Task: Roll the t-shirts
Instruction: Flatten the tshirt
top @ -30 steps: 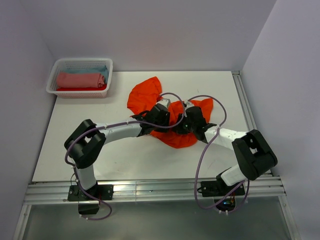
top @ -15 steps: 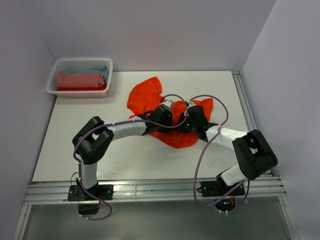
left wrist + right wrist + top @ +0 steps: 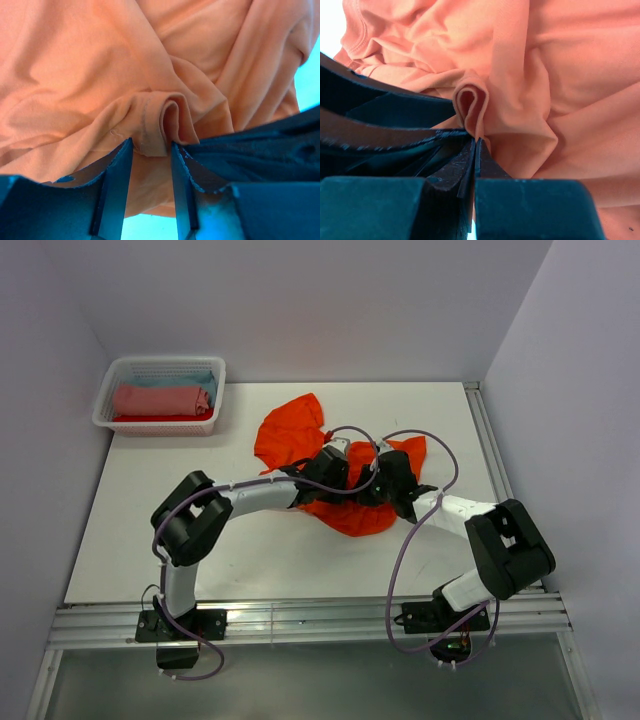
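A bright orange t-shirt (image 3: 285, 435) lies crumpled on the white table, mid-back. Both grippers meet over its middle. My right gripper (image 3: 476, 140) is shut on a small upright fold of the orange cloth (image 3: 470, 102); from above the gripper (image 3: 372, 482) sits just right of the left one. My left gripper (image 3: 152, 146) stands open, and a hemmed fold of the same shirt (image 3: 155, 120) lies between its fingertips. From above the left gripper (image 3: 338, 476) is over the shirt's centre. The cloth under both wrists is hidden in the top view.
A white lattice basket (image 3: 160, 361) stands at the back left corner with a salmon-pink roll (image 3: 160, 399), light blue cloth (image 3: 197, 380) and red cloth (image 3: 150, 418) in it. Walls close in on the left, back and right. A metal rail (image 3: 300, 620) runs along the near edge.
My left arm has reached further right, bringing its gripper close beside the right one over the shirt. The right gripper has kept its hold and barely moved.
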Controlling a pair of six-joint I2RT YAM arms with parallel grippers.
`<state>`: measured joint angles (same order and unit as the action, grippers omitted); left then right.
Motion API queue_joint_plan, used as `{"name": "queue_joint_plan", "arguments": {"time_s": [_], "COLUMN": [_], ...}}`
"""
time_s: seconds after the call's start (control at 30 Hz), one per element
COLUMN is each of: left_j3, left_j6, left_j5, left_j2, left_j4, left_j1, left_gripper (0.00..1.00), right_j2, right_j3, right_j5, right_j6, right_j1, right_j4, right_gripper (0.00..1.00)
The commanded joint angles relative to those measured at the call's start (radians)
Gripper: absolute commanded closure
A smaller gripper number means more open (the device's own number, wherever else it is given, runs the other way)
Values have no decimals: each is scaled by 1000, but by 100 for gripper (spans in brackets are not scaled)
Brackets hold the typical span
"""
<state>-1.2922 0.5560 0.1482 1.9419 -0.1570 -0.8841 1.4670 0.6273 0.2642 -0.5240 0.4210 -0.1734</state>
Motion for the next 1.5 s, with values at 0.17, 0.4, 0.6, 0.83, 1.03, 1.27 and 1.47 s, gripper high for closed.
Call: {"name": "queue_joint_plan", "arguments": {"time_s": [0.17, 0.4, 0.6, 0.83, 1.03, 1.27, 1.47], "left_j3": [-87, -110, -40, 94, 240, 344, 346], "left_j6": [-10, 8, 57, 232, 436, 640, 714], "left_j5": [94, 198, 249, 393, 497, 663, 777], "left_j2": [34, -55, -254, -441, -693, -1142, -1359], "left_j4": [-58, -214, -379, -588, -735, -880, -951], "left_j1": [-7, -10, -29, -39, -41, -39, -39], "left_gripper": [79, 100, 100, 100, 100, 100, 100], "right_j2": [-2, -14, -49, -132, -304, -382, -384], "right_j3": [-12, -17, -41, -86, -94, -129, -179], "right_j5": [17, 26, 61, -48, -244, -254, -194], "right_j6": [-2, 12, 21, -10, -92, -200, -266], "right_j1": [-10, -10, 1, -4, -37, -68, -79], "right_j4": [-40, -46, -83, -60, 128, 282, 252], "right_gripper": [100, 100, 69, 55, 49, 34, 34]}}
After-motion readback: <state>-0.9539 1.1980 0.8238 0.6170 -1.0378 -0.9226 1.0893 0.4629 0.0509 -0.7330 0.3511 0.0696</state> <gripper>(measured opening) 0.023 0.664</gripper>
